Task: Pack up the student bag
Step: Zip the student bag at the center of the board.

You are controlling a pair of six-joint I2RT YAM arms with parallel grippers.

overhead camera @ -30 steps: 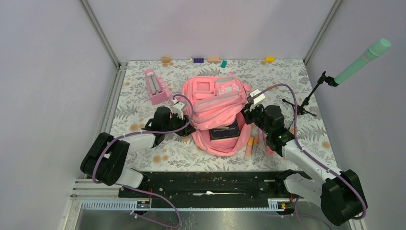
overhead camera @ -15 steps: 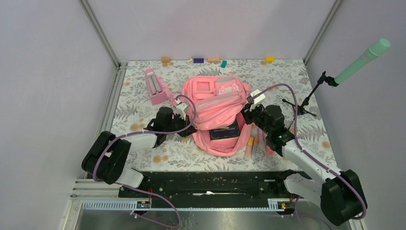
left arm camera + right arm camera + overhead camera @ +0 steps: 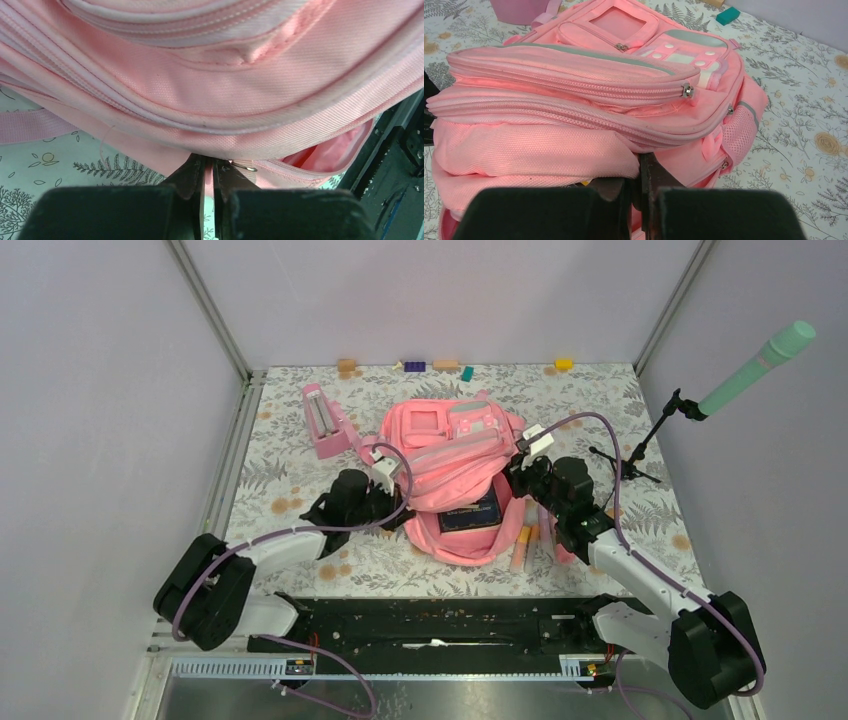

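Note:
The pink student bag (image 3: 450, 455) lies on the floral table, its main compartment gaping toward me with a dark book (image 3: 469, 513) inside. My left gripper (image 3: 388, 506) is shut on the bag's left opening edge; in the left wrist view (image 3: 210, 172) pink fabric is pinched between the jaws beside a metal zip ring (image 3: 243, 166). My right gripper (image 3: 520, 478) is shut on the bag's right opening edge; in the right wrist view (image 3: 639, 172) the fabric (image 3: 544, 150) hides the fingertips. The bag's front pockets (image 3: 624, 55) show above.
A small pink triangular stand (image 3: 325, 420) sits at the bag's back left. Several pens or markers (image 3: 525, 545) lie right of the bag. Small coloured blocks (image 3: 445, 365) line the far edge. A microphone stand (image 3: 640, 445) with a green mic stands at the right.
My left gripper has shifted slightly right and toward me, closer under the bag's left edge. The right gripper and the bag have hardly moved.

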